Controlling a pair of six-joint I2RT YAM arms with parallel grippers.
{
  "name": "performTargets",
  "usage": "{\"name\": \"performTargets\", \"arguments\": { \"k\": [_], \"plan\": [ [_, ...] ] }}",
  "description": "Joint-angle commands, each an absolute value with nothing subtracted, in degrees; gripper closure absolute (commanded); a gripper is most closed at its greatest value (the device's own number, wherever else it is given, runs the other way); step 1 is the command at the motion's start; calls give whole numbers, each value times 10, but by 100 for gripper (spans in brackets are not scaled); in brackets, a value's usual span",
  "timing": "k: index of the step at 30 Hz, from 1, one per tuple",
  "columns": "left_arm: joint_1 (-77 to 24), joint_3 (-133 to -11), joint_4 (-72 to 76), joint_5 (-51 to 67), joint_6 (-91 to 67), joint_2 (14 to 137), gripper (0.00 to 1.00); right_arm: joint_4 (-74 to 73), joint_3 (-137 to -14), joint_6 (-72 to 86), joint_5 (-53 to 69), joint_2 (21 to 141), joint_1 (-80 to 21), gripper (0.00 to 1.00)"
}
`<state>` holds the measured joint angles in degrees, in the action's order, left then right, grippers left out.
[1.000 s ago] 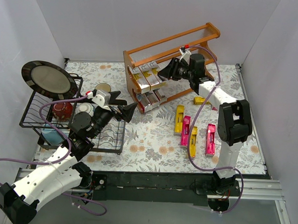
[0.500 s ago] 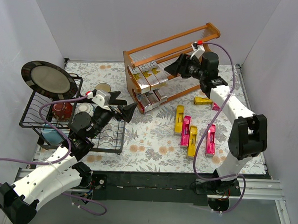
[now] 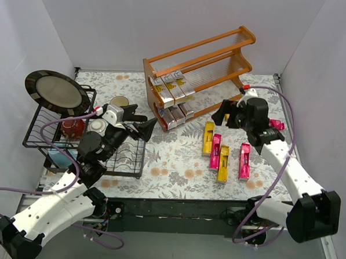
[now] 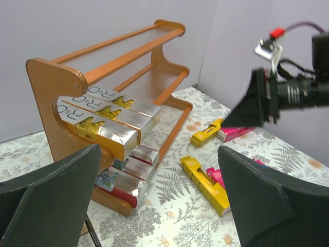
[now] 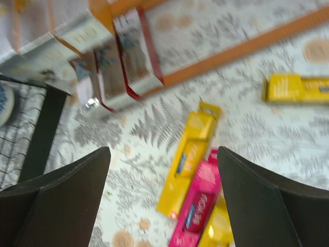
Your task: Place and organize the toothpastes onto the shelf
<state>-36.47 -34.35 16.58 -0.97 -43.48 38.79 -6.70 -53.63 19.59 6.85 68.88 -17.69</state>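
Note:
The orange-brown shelf stands at the back. Silver-gold toothpastes lie on its middle tier and silver-red ones on the bottom tier. Loose yellow and magenta toothpastes lie on the floral cloth in front. My right gripper hovers open and empty just right of the shelf's foot; its wrist view looks down on a yellow carton and a magenta one. My left gripper is open and empty, left of the shelf, facing the stacked cartons.
A black wire dish rack holds a dark plate, a red cup and bowls at the left. One more magenta carton lies by the right wall, and a yellow one near the shelf's right end.
My right gripper has drawn back from the shelf's middle tier toward the front right and has opened, nothing in it. The left arm has hardly moved.

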Motion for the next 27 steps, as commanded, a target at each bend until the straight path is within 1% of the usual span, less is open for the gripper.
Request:
{"name": "performTargets", "arguments": {
  "k": [1,4,7,13,15,21,27],
  "plan": [
    [-360,-363,163,-18,-438,373,2,-147,-469,199,3,613,-178,7],
    [-359,-364,164,-17,-440,369,2,-191,-417,222,-9,550,-198,7],
    [-359,-361,165,-18,-441,370,2,-247,-382,257,-74,515,-251,7],
    [-359,-359,167,-18,-441,381,2,-313,-308,364,-125,473,-349,8],
    [-359,-359,167,-18,-442,383,2,-319,-292,384,-119,464,-371,8],
    [-359,-360,168,-12,-445,384,2,-323,-246,430,-119,459,-410,10],
    [-359,-360,170,-12,-444,376,2,-302,-224,451,-150,503,-434,16]
  ]
}}
